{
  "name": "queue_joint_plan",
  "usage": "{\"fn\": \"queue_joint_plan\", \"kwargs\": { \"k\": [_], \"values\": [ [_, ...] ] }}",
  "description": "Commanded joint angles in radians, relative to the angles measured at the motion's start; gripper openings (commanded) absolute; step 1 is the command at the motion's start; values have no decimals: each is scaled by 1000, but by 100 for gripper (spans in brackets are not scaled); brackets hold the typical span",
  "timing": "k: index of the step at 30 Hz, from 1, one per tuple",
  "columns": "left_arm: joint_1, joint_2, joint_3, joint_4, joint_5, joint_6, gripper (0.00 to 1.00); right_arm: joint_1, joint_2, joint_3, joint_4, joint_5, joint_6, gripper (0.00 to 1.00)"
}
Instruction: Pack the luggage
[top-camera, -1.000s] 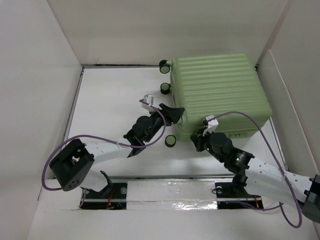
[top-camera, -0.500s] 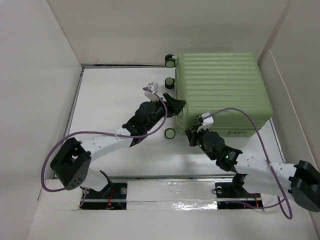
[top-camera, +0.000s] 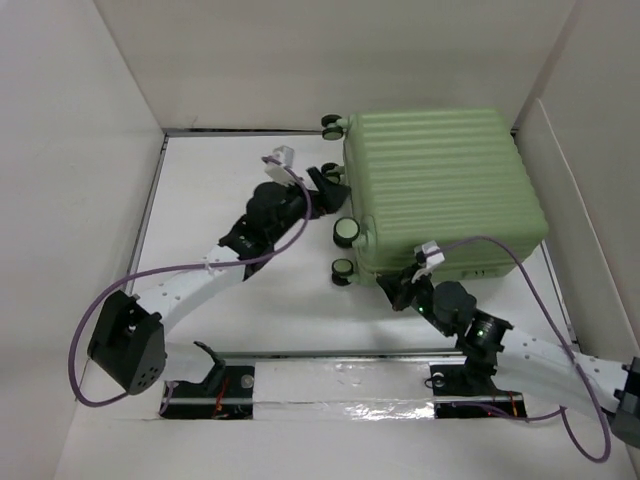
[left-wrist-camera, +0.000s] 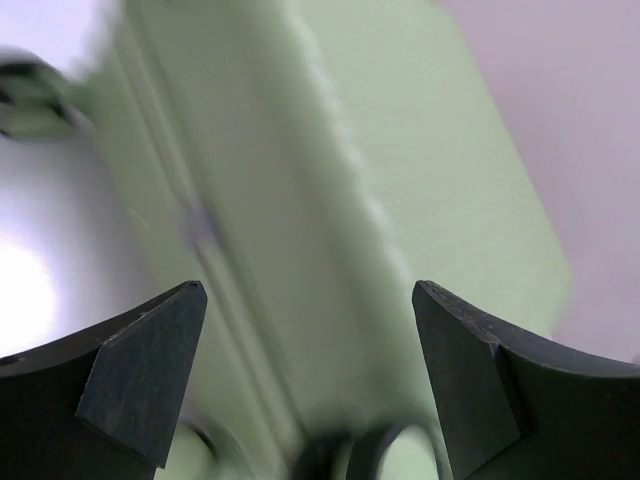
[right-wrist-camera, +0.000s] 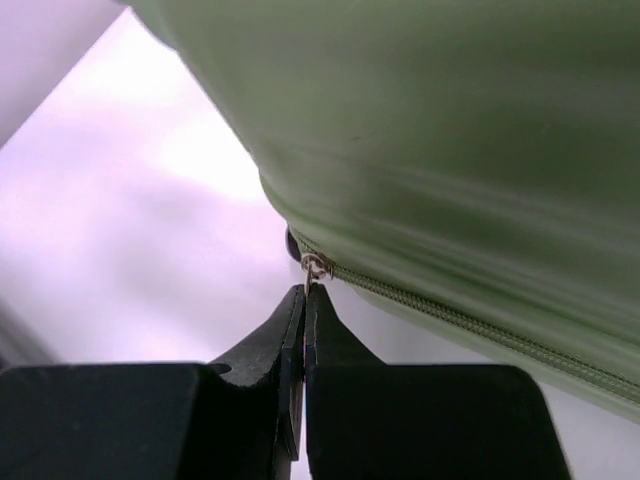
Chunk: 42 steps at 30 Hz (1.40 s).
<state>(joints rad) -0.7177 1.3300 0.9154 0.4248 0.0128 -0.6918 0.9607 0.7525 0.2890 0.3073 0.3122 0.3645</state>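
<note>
Grip check — right gripper (right-wrist-camera: 304, 295) closed tight on the small metal zipper pull (right-wrist-camera: 314, 268) just ahead of its tips, at a corner of the luggage (right-wrist-camera: 450, 150). Likely step: unzipping. Pull along the zipper line, low and steady; yanking outward risks losing the tab. Left gripper (left-wrist-camera: 307, 292) spread apart, holding nothing, the luggage side wall just beyond it — could brace there. Luggage lies flat past both grippers: pale green ribbed shell, wheels (top-camera: 345, 230) facing the left gripper.

The top view looks down over the whole luggage (top-camera: 440, 190); both wrist views face its shell close up.
</note>
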Motion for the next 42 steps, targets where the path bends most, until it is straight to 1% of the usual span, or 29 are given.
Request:
{"fn": "queue_joint_plan", "kwargs": {
  "k": [1, 2, 3, 4, 5, 6, 7, 8, 9, 10, 12, 14, 17, 20, 25, 27, 29, 34, 37, 38, 39, 41, 42],
  "values": [
    [191, -35, -35, 60, 28, -38, 83, 67, -189, -17, -32, -258, 94, 0],
    [228, -5, -33, 109, 53, -81, 83, 76, -259, -27, -69, -266, 108, 0],
    [260, 21, -24, 130, 106, -93, 83, 76, -289, -28, -104, -272, 111, 0],
    [305, 53, 18, 150, 128, -94, 83, 76, -318, -30, -173, -281, 114, 0],
    [322, 133, 58, 149, 148, -77, 82, 76, -343, -36, -201, -285, 123, 0],
    [336, 173, 100, 140, 170, -66, 81, 76, -387, -37, -223, -286, 126, 0],
    [346, 216, 184, 131, 214, -52, 79, 76, -406, -37, -265, -285, 129, 0],
    [356, 286, 227, 105, 237, -31, 77, 76, -422, -37, -287, -282, 132, 0],
    [356, 314, 265, 89, 277, 24, 76, 76, -436, -37, -303, -280, 134, 0],
    [356, 336, 317, 71, 286, 55, 75, 76, -462, -36, -342, -274, 134, 0],
    [356, 337, 307, 101, 297, 131, 75, 76, -479, -34, -358, -277, 139, 0],
    [356, 298, 211, 175, 262, 175, 75, 76, -492, -37, -359, -274, 145, 0],
    [365, 294, 188, 210, 277, 205, 76, 76, -476, -36, -350, -265, 145, 0],
    [365, 343, 233, 183, 305, 203, 75, 76, -449, -27, -341, -263, 133, 0],
    [365, 393, 289, 172, 265, 186, 74, 76, -420, -13, -341, -278, 122, 0],
    [365, 423, 307, 174, 271, 184, 73, 76, -413, -14, -333, -282, 123, 0],
    [365, 449, 358, 146, 286, 187, 73, 76, -417, -16, -335, -283, 125, 0],
    [365, 500, 413, 135, 297, 183, 69, 76, -443, -16, -353, -269, 128, 0],
    [365, 523, 445, 117, 297, 190, 60, 76, -449, -22, -347, -263, 137, 0],
    [365, 531, 448, 109, 294, 190, 51, 76, -453, -27, -347, -257, 139, 0],
    [365, 532, 454, 109, 289, 190, 44, 76, -456, -28, -347, -254, 142, 0],
    [365, 534, 451, 115, 274, 187, 28, 76, -456, -34, -344, -233, 143, 0],
    [365, 532, 453, 115, 265, 186, 10, 76, -458, -33, -349, -222, 145, 0]
  ]
}}
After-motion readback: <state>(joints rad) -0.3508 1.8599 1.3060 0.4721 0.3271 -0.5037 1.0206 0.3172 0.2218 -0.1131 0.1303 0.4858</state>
